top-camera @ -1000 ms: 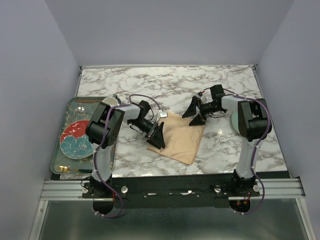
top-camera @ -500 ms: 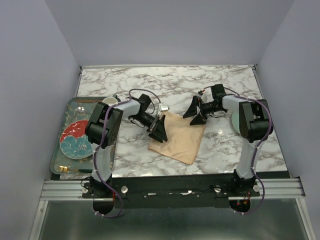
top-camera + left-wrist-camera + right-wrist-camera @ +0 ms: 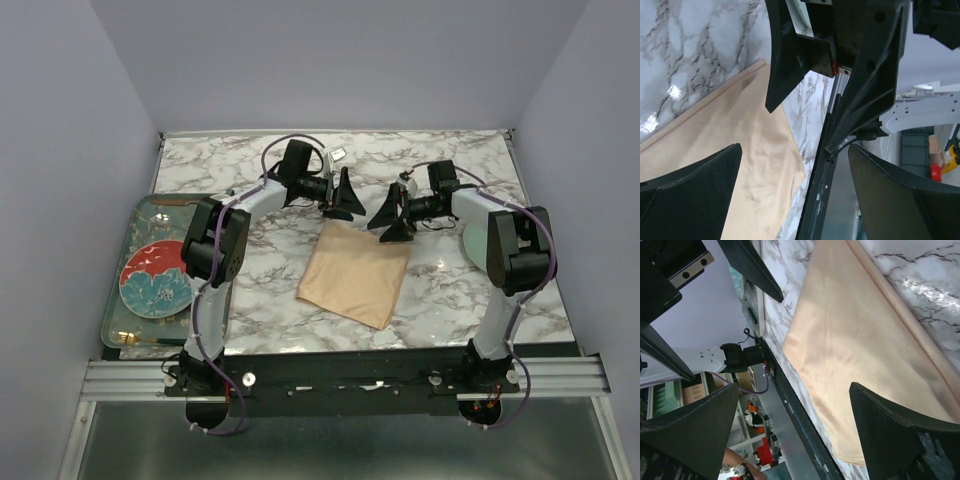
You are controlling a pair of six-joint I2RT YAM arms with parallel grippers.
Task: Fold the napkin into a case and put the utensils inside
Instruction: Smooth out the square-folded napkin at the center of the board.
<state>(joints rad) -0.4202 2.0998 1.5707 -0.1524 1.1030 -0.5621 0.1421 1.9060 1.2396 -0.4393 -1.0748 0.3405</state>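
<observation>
Ok, napkin [image 3: 355, 275]: peach-orange cloth, folded into a flat, roughly rectangular packet, lying skewed on the marble counter [image 3: 260, 300] between the two arms; gripped by neither pincer.
Napkin layers: doubled edge visible as a narrow strip along one long side in both wrist views; slight sheen, few creases.
Left pincer [image 3: 347, 197]: jaws spread wide, empty; raised over bare marble just beyond the napkin's far-left corner, tips pointing toward the right arm.
Right pincer [image 3: 387, 221]: jaws spread wide, empty; over the napkin's far-right corner, tips pointing toward the left arm; no cloth between the jaws.
Pincer spacing: facing each other, near, not touching.
Left wrist view: napkin below and between own fingers [image 3: 695, 195], right pincer's black fingers filling the top.
Right wrist view: napkin filling only the right part of the gap between own fingers [image 3: 900, 440].
Utensils [image 3: 150, 341]: gold cutlery lying along the near edge of the grey-green tray [image 3: 110, 315], left of the left arm, well apart from the napkin; detail too small to make out.
Plate [image 3: 155, 280]: red and blue patterned, on the tray.
Second plate [image 3: 468, 240]: pale, on the counter at right, partly hidden behind the right arm.
</observation>
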